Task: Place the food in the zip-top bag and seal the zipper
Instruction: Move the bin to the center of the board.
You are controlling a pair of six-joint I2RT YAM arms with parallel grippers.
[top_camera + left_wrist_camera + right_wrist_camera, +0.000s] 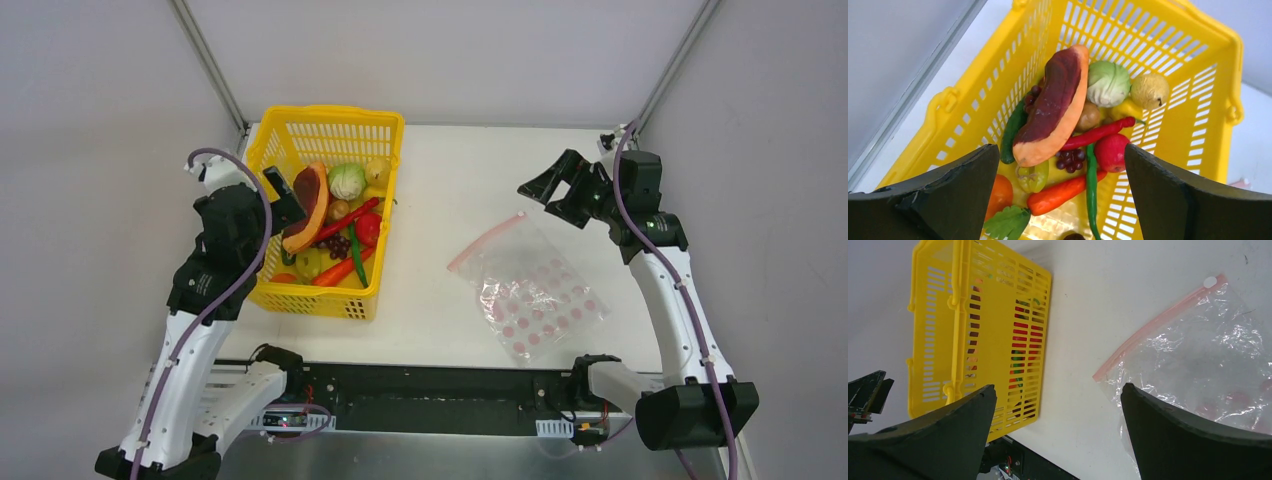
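The food lies in a yellow lattice basket (268, 135): an orange-rimmed dark-red melon slice (1053, 107), green cabbage (1107, 83), purple grapes (1071, 160), a red tomato (1111, 151), a carrot (1058, 194). My left gripper (283, 198) hangs open and empty above the basket's left side; it also shows in the left wrist view (1060, 192). The clear zip-top bag (537, 290) with pink dots lies flat on the table, its pink zipper (486, 241) at the upper left edge. My right gripper (551, 190) is open and empty, raised above the table just beyond the bag's far end.
The basket stands at the table's left back, its side wall showing in the right wrist view (988, 335). White table (440, 180) lies between basket and bag. Grey walls enclose the back and sides. A black rail (430, 395) runs along the near edge.
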